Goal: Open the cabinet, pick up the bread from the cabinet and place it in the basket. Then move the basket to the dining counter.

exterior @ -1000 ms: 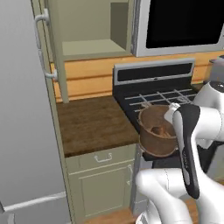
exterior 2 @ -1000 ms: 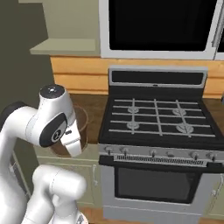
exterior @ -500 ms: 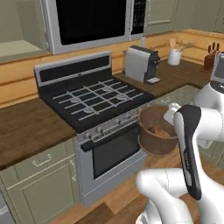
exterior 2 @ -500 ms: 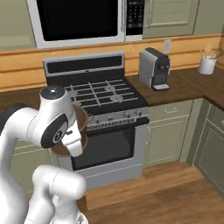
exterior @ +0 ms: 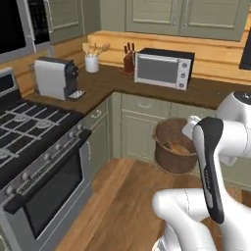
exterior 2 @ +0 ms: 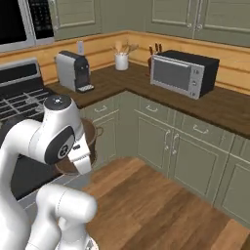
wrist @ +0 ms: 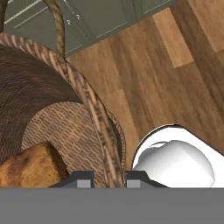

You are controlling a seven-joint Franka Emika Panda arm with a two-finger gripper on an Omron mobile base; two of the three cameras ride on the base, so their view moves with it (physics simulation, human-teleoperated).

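The round brown woven basket point(exterior: 172, 149) hangs in the air in front of the arm, above the wood floor. My gripper point(wrist: 109, 178) is shut on the basket's rim point(wrist: 95, 117), one finger inside and one outside. The bread point(wrist: 29, 168), a brown lump, lies on the basket's woven bottom just left of the fingers. In the right base view the basket point(exterior 2: 91, 137) is mostly hidden behind the arm's white upper link.
A gas stove point(exterior: 34, 147) stands at the left. A dark wood corner worktop point(exterior: 108, 83) carries a coffee machine point(exterior: 54, 78), a utensil cup point(exterior: 91, 62), a knife block point(exterior: 129, 59) and a toaster oven point(exterior: 164, 68). Olive base cabinets point(exterior 2: 171, 146) line the walls. Wood floor point(exterior: 117, 206) lies ahead.
The whole picture has swung: the camera has turned, so the stove slid to the left and the corner worktop with the toaster oven came into view. The basket stays in the shut gripper.
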